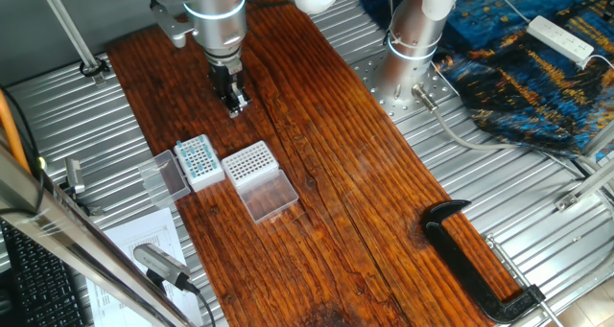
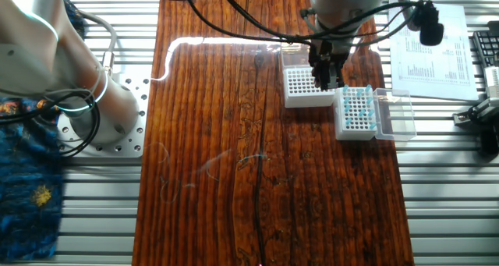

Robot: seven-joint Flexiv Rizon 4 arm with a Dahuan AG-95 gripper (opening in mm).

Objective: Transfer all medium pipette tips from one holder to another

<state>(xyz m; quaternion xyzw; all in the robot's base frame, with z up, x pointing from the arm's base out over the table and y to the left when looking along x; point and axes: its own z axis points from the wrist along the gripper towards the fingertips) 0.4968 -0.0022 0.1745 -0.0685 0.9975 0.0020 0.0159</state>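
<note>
One fixed view shows your gripper [image 1: 235,102] hanging above the wooden table [image 1: 365,183], fingers pointing down, with nothing visibly between them. The jaws stand close together, but at this size you cannot tell whether they are fully closed or slightly parted, nor whether a single tip sits there.

Handling, as a judgement: the medium pipette tips [image 1: 195,154] are tiny, light, thin-walled plastic cones. Expect them to be stiff along their length but easy to crush or flick sideways, and smooth enough to slip. Take each one by its upper collar, where it stands proud of the grid, and lift straight up; a tilted pull would likely drag the light rack along.

Position relative to the gripper: in this view the white-sided holder [image 1: 199,160] with the teal tips lies below the fingers and toward the camera, off to one side. The empty holder [image 1: 249,161] sits just beside it, its flat lid [image 1: 269,195] folded open on the far side from the gripper.

In the other fixed view the gripper [image 2: 326,83] appears over the edge of the holder [image 2: 300,86] whose holes look empty, while the tips [image 2: 356,108] sit near, to the side.
</note>
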